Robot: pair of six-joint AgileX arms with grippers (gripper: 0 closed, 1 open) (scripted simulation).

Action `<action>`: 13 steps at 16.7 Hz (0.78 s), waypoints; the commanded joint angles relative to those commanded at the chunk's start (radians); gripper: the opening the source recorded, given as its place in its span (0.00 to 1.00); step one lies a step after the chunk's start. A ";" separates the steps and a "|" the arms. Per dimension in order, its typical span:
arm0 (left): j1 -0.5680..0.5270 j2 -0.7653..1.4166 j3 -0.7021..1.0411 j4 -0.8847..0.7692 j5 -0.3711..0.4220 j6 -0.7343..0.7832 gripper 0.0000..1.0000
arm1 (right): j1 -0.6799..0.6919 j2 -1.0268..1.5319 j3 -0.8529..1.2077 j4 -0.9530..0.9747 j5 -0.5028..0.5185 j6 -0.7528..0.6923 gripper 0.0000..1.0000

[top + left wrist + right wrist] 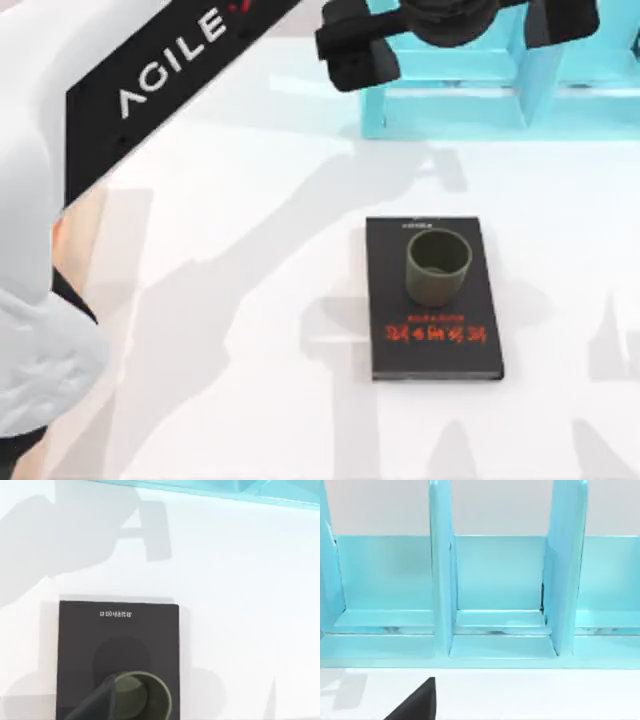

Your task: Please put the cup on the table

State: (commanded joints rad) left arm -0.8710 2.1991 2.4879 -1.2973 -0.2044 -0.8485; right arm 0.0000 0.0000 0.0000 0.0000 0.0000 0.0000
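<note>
The olive-grey cup (437, 265) stands upright on the far half of a black book (435, 340) with red lettering, which lies flat on the white table (240, 320). My left gripper (450, 30) hangs high above the book, open and holding nothing. In the left wrist view the cup (142, 695) and book (117, 635) lie below, with one dark fingertip (95, 702) showing beside the cup. My right gripper (417, 702) is parked facing the rack.
A light-blue rack (480, 90) with upright dividers stands along the table's far edge, its compartments (495, 580) close in front of the right wrist camera. An orange-brown tray edge (85, 225) shows at the left under my left arm.
</note>
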 joint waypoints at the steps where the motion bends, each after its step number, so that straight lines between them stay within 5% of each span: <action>1: -0.026 0.076 0.062 -0.052 -0.007 -0.022 1.00 | 0.000 0.000 0.000 0.000 0.000 0.000 1.00; 7: -0.124 0.364 0.265 -0.275 -0.035 -0.092 1.00 | 0.000 0.000 0.000 0.000 0.000 0.000 1.00; 13: -0.124 0.382 0.270 -0.286 -0.036 -0.094 1.00 | 0.000 0.000 0.000 0.000 0.000 0.000 1.00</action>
State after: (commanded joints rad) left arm -0.9947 2.5811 2.7582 -1.5832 -0.2401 -0.9426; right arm 0.0000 0.0000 0.0000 0.0000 0.0000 0.0000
